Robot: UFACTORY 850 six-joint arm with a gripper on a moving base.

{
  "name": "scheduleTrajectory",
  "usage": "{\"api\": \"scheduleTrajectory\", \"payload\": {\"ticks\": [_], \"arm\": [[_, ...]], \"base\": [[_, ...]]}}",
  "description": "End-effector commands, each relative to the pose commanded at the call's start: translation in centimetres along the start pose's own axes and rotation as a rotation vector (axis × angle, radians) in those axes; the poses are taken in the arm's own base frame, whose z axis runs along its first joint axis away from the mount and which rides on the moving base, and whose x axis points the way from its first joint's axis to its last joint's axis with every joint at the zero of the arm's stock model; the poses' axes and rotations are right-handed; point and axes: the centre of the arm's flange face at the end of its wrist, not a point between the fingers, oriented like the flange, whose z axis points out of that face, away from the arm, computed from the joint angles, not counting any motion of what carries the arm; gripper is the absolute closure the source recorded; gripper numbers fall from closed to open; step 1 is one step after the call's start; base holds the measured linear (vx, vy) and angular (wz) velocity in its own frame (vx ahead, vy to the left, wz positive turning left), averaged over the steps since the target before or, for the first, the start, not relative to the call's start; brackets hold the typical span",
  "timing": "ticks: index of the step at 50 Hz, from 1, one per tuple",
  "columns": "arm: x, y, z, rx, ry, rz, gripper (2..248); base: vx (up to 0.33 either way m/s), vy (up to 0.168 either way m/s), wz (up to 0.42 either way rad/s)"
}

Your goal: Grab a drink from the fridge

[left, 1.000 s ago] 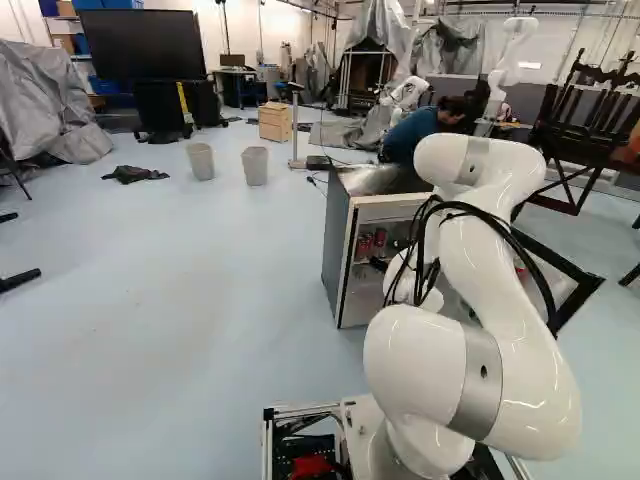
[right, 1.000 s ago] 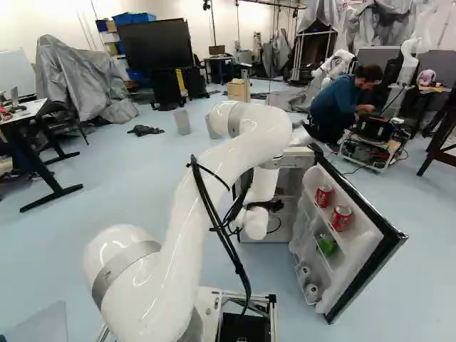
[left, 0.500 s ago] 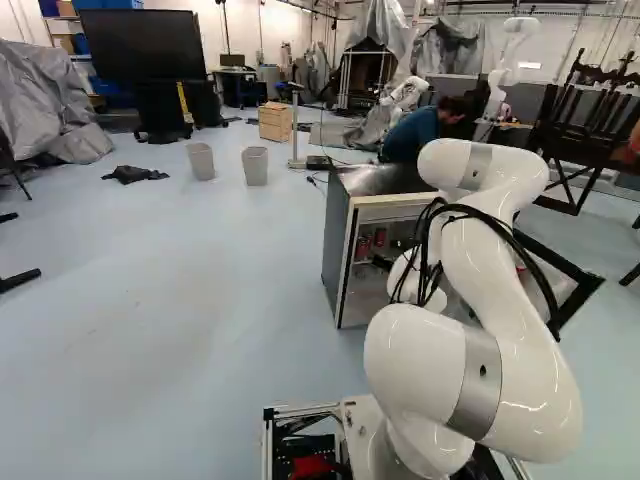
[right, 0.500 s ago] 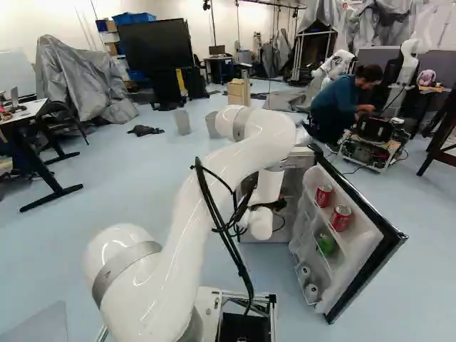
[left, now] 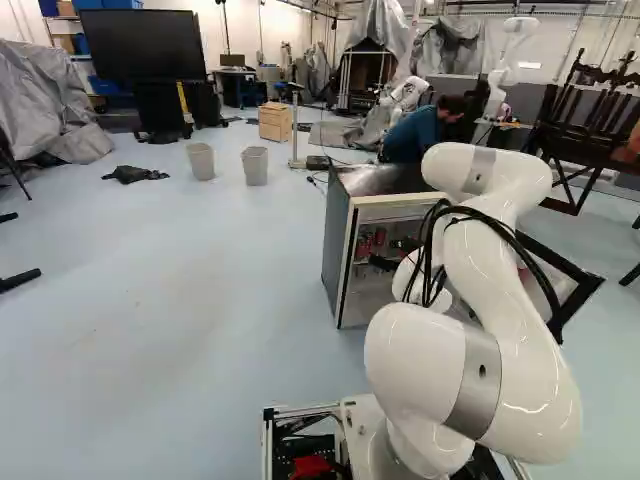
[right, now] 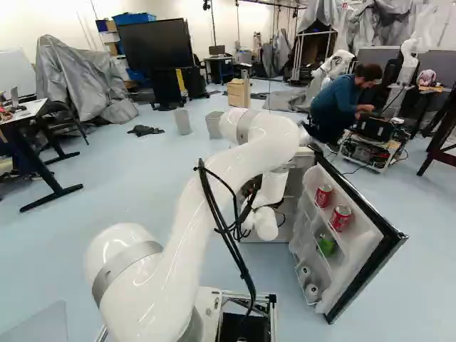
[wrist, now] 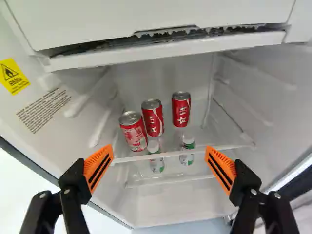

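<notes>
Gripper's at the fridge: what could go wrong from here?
Two likely risks:
- The front can and middle can stand very close; the open gripper spans wider than both, so closing could catch or topple the neighbour.
- The shelf edge runs just below the cans; a low approach might hit it.

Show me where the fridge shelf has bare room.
The shelf looks bare between the can farthest from the yellow label and the wall opposite that label. Crowded: the other two cans, close together; two bottles stand below.

Wait
</notes>
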Motion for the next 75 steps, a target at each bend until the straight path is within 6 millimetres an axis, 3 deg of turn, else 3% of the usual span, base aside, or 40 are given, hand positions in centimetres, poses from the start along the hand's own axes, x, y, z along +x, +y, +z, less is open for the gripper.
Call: {"api": "scheduleTrajectory", "payload": {"ticks": [43,75], "arm": [[0.3,0.3,1.8,0.212,0.071,-0.068,3],[0.1,1.6,5.3,0.231,0.113,-0.113,3]], "base": [[0.0,0.0,0.0],[0.0,0.0,0.0]]}}
